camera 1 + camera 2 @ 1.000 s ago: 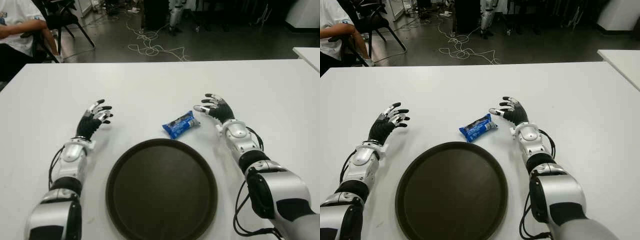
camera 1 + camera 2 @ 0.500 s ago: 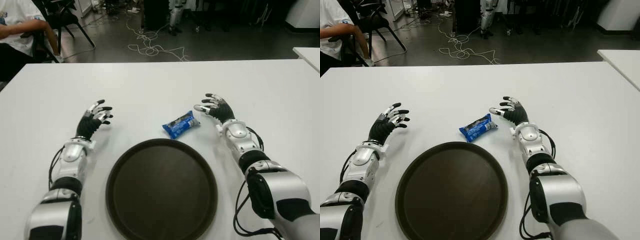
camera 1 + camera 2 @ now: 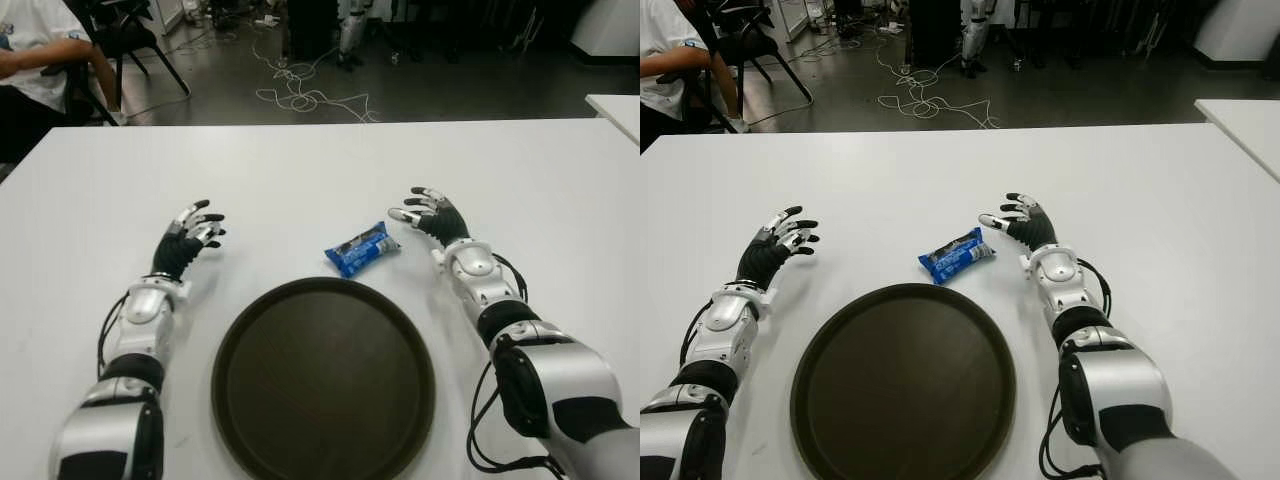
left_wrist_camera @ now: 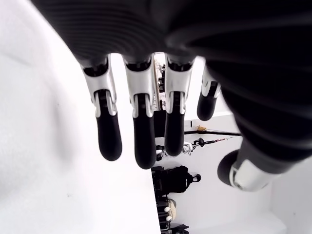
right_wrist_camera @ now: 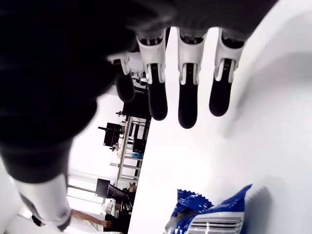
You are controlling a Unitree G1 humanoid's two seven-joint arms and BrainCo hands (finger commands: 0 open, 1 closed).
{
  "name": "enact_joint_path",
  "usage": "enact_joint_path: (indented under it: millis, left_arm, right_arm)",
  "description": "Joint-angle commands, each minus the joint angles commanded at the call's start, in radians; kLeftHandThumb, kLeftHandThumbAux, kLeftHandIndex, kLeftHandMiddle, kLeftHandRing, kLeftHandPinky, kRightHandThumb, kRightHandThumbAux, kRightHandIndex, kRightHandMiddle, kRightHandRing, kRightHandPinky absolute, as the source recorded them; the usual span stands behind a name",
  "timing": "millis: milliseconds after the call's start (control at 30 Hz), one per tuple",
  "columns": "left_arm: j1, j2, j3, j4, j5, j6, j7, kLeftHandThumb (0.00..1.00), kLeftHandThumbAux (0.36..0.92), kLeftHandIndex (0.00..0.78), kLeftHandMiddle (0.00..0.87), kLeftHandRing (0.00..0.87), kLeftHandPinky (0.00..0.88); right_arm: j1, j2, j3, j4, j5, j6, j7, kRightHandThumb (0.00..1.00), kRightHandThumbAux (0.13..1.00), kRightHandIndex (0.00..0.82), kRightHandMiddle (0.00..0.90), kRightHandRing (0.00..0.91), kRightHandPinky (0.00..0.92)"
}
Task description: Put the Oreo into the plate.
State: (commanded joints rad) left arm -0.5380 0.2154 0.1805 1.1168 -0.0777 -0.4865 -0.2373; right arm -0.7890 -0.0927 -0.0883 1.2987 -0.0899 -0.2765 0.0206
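With fingers spread and empty, the right hand (image 3: 432, 216) sits beside the blue Oreo packet (image 3: 361, 248), whose slick wrapper could skid away short of the plate (image 3: 240, 400).

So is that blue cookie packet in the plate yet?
Not yet. The Oreo packet lies on the white table, just beyond the empty plate's rim.

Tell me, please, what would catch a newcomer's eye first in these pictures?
The blue Oreo packet lies on the white table, just beyond the far rim of the big dark round plate, which holds nothing. The right robot hand is open just to the packet's right, not touching it. The left robot hand, also open, shows farther off on the plate's left.
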Motion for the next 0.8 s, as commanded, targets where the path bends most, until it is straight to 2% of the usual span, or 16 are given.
enact_joint_path:
  millis: [200, 533, 733, 800]
  left_arm:
    - [0.008, 0.001, 0.003, -0.007, -0.004, 0.000, -0.005, 0.191, 0.639, 0.163, 0.302, 0.329, 0.378]
    - [0.018, 0.000, 0.001, -0.029, 0.000, 0.018, 0.008, 0.206, 0.641, 0.152, 0.290, 0.331, 0.396]
    - [0.018, -0.003, 0.003, -0.035, -0.002, 0.031, 0.014, 0.206, 0.647, 0.157, 0.291, 0.333, 0.398]
    - [0.018, -0.004, 0.002, -0.037, 0.000, 0.031, 0.019, 0.207, 0.648, 0.159, 0.294, 0.336, 0.400]
  right_arm:
    - [0.003, 0.001, -0.002, -0.002, 0.001, -0.011, -0.004, 0.000, 0.737, 0.190, 0.256, 0.267, 0.289]
    - [-0.026, -0.025, 0.024, -0.074, -0.029, -0.100, -0.053, 0.000, 0.746, 0.188, 0.255, 0.256, 0.244]
    - [-0.020, -0.056, 0.057, -0.137, -0.056, -0.160, -0.049, 0.000, 0.761, 0.179, 0.253, 0.257, 0.257]
    - [-0.014, -0.072, 0.087, -0.182, -0.087, -0.173, -0.051, 0.000, 0.764, 0.171, 0.248, 0.252, 0.254]
